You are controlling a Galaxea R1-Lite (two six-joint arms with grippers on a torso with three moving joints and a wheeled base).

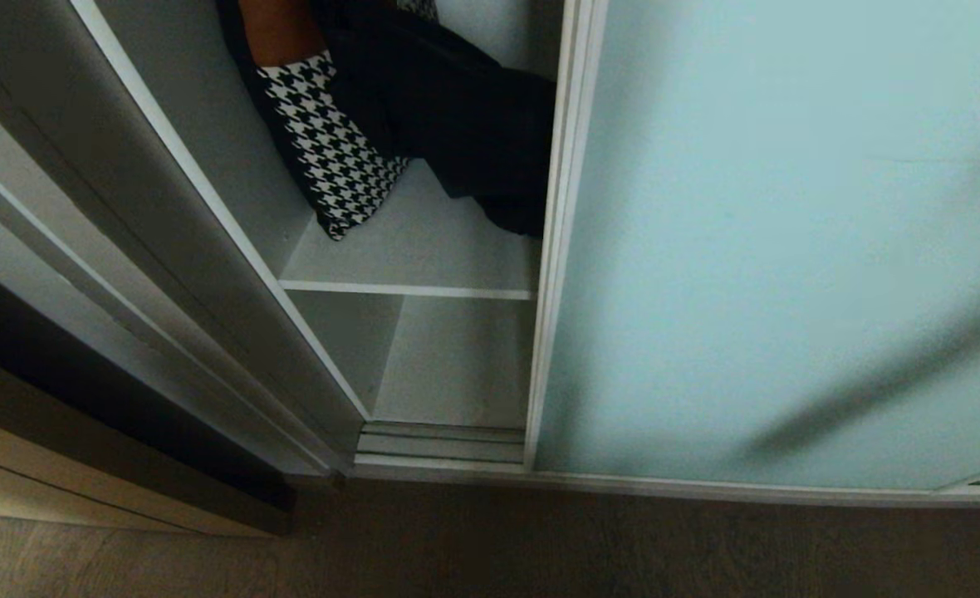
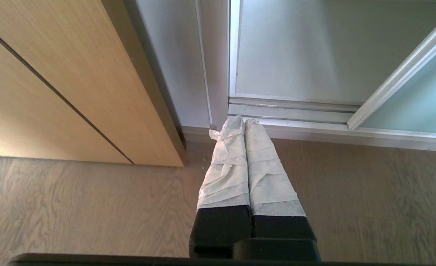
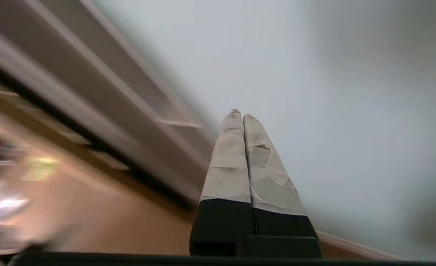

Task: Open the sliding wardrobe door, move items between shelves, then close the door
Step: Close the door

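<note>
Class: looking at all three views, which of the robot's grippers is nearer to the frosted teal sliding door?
Right. The right gripper points closely at the sliding door panel; the left gripper hangs low above the floor, short of the bottom track.

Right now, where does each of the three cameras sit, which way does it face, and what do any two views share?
Head: up on the robot, looking down into the wardrobe gap at the houndstooth piece, black bag, shelf; neither arm shows.
Left wrist: low, facing the floor track; shut left gripper shows.
Right wrist: facing the sliding door; shut right gripper shows.
Shared: all three see the sliding door.
</note>
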